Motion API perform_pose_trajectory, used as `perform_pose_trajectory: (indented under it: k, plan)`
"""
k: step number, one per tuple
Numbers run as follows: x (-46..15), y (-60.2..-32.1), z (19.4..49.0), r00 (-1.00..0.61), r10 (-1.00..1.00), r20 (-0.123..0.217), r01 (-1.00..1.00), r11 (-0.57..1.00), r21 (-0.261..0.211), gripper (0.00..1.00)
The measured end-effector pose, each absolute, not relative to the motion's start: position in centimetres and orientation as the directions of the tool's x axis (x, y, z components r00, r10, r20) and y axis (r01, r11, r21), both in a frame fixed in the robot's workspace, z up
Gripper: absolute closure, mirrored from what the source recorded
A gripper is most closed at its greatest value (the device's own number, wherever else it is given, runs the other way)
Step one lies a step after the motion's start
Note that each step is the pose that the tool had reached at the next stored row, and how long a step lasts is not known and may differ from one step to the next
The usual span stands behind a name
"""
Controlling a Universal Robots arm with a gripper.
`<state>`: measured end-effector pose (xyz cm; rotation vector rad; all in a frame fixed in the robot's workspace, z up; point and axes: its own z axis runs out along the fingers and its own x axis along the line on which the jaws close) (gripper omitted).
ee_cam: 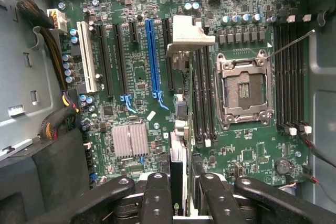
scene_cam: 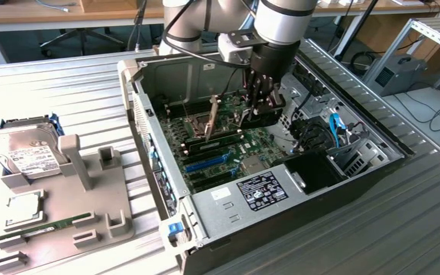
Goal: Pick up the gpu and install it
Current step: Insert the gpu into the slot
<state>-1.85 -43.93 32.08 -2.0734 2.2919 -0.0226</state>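
The gripper (scene_cam: 264, 102) hangs inside the open computer case (scene_cam: 373, 166), its fingers (ee_cam: 157, 192) pinching the gpu (ee_cam: 178, 174) edge-on between them, the card dropping straight down from the fingertips. Below the held card lies the motherboard (ee_cam: 247, 150), with the blue expansion slot (ee_cam: 153, 59) just ahead of the fingers and the bare CPU socket (ee_cam: 245, 88) off to one side. So the pick-up looks done; the card is not yet seated in any slot, and the installing remains
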Motion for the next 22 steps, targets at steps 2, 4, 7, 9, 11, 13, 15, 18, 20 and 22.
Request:
perform_pose_trajectory:
  k: [2, 4, 7, 9, 11, 13, 15, 18, 20, 22]
  plan:
    - [-1.86, -43.95, 32.04, -0.099, -0.995, -0.028, -0.994, 0.1, -0.045, 0.74]
    - [-1.85, -43.96, 32.01, -0.099, -0.995, -0.028, -0.994, 0.1, -0.045, 0.74]
    - [-1.85, -43.98, 31.96, -0.099, -0.995, -0.028, -0.994, 0.1, -0.045, 0.74]
    - [-1.85, -43.99, 31.92, -0.099, -0.995, -0.028, -0.994, 0.1, -0.045, 0.74]
    - [-1.85, -44.0, 31.89, -0.099, -0.995, -0.028, -0.994, 0.1, -0.045, 0.74]
    - [-1.85, -44.01, 31.85, -0.099, -0.995, -0.028, -0.994, 0.1, -0.045, 0.74]
    - [-1.85, -44.02, 31.79, -0.099, -0.995, -0.028, -0.994, 0.1, -0.045, 0.74]
    - [-1.86, -44.05, 31.68, -0.099, -0.995, -0.028, -0.994, 0.1, -0.045, 0.74]
    - [-1.85, -44.06, 31.64, -0.099, -0.995, -0.028, -0.994, 0.1, -0.045, 0.74]
    - [-1.85, -44.07, 31.6, -0.099, -0.995, -0.028, -0.994, 0.1, -0.045, 0.74]
